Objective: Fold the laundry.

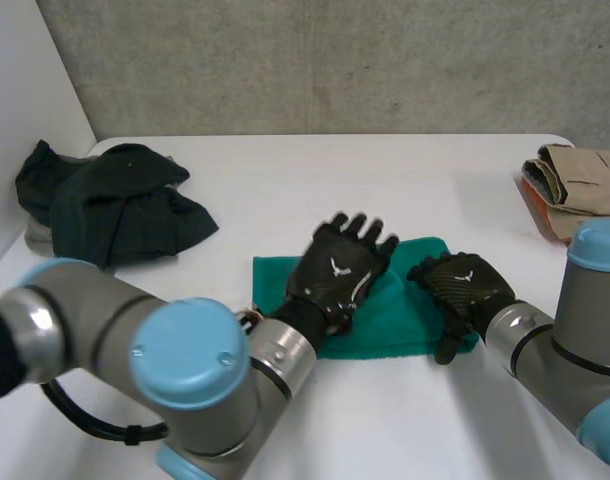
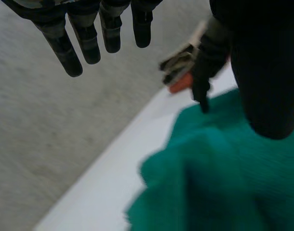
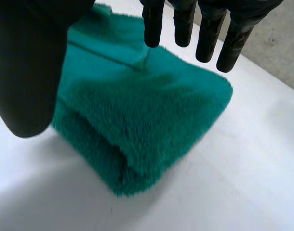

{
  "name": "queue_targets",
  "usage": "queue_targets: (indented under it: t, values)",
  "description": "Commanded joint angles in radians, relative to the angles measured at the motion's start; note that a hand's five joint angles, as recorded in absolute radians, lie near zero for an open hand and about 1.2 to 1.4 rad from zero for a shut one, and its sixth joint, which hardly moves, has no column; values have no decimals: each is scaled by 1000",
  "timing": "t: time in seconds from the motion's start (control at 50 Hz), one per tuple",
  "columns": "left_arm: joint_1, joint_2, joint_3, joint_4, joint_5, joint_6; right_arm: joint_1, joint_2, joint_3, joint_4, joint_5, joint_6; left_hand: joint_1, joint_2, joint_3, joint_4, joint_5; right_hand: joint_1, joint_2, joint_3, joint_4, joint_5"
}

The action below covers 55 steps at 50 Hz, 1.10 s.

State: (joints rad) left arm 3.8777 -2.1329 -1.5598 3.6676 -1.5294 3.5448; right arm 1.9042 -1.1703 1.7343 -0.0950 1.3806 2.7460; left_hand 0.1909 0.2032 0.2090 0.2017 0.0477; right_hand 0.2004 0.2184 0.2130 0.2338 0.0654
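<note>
**Green towel [image 1: 395,315] folded on the white table [image 1: 285,190], one hand over it from each side**

Bare tabletop ran round every edge of the towel, with the widest room beyond its far edge and on the side nearest the robot. The cloth was thick and fleecy [image 3: 152,125], doubled into a plump rectangle whose end fold was soft and rounded. The left hand [image 1: 340,270] hovered over the towel's middle, its fingers [image 2: 89,38] straight and spread, holding nothing. The right hand [image 1: 463,290] sat at the towel's right end, its fingers [image 3: 205,33] straight and slightly apart above the pile, pinching nothing. Well to the towel's left lay a crumpled heap of dark clothes [image 1: 115,205], and well to its right a folded beige garment [image 1: 585,180] at the table's edge
</note>
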Motion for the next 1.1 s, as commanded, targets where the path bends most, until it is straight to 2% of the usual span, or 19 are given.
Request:
queue_targets:
  t: [0.02, 0.12, 0.2, 0.26, 0.36, 0.4, 0.5, 0.6, 0.7, 0.8, 0.98, 1.1]
  values:
    - [-1, -133, 122, -54, -6, 11, 1, 12, 14, -31, 6, -66, 23, 10, 4, 12, -9, -26, -44, -38, -59, -65]
    - [17, -185, 194, -66, -60, 12, 1, 21, 28, -63, 8, -91, 43, 31, 25, 32, 12, 149, 131, 136, 115, 109]
    - [77, -215, 234, -73, -130, 19, -4, 21, 42, -86, 5, -95, 43, 31, 25, 32, 12, 254, 236, 242, 221, 215]
    - [111, -229, 241, -90, -169, 45, -5, 21, 42, -91, 5, -95, 52, 40, 34, 41, 21, 260, 242, 248, 227, 221]
    - [221, -208, 225, -90, -290, 124, -5, 21, 40, -91, 8, -97, 49, 37, 31, 38, 18, 278, 260, 265, 245, 238]
    - [241, -197, 221, -90, -307, 129, -5, 21, 40, -91, 8, -97, 49, 37, 31, 38, 18, 278, 260, 265, 245, 238]
    - [240, -138, 195, -90, -292, 100, -5, 17, 39, -91, 9, -97, 37, 25, 19, 27, 6, 278, 260, 265, 245, 238]
    - [154, -75, 145, -90, -186, 4, -7, 15, 40, -91, 9, -95, 37, 25, 19, 26, 6, 278, 260, 265, 245, 238]
    - [83, -32, 144, -95, -138, -35, -5, 15, 45, -91, 9, -97, 37, 25, 19, 27, 6, 278, 260, 265, 245, 238]
    - [48, -48, 159, -101, -130, -29, -2, 15, 50, -91, 8, -97, 40, 28, 22, 29, 9, 278, 260, 265, 245, 238]
    - [46, -205, 243, -144, -111, -27, -4, 15, 53, -92, 8, -98, 43, 31, 25, 32, 12, 278, 260, 265, 245, 238]
    - [58, -245, 280, -153, -103, -27, -7, 17, 51, -92, 8, -98, 46, 34, 28, 35, 15, 284, 266, 271, 250, 244]
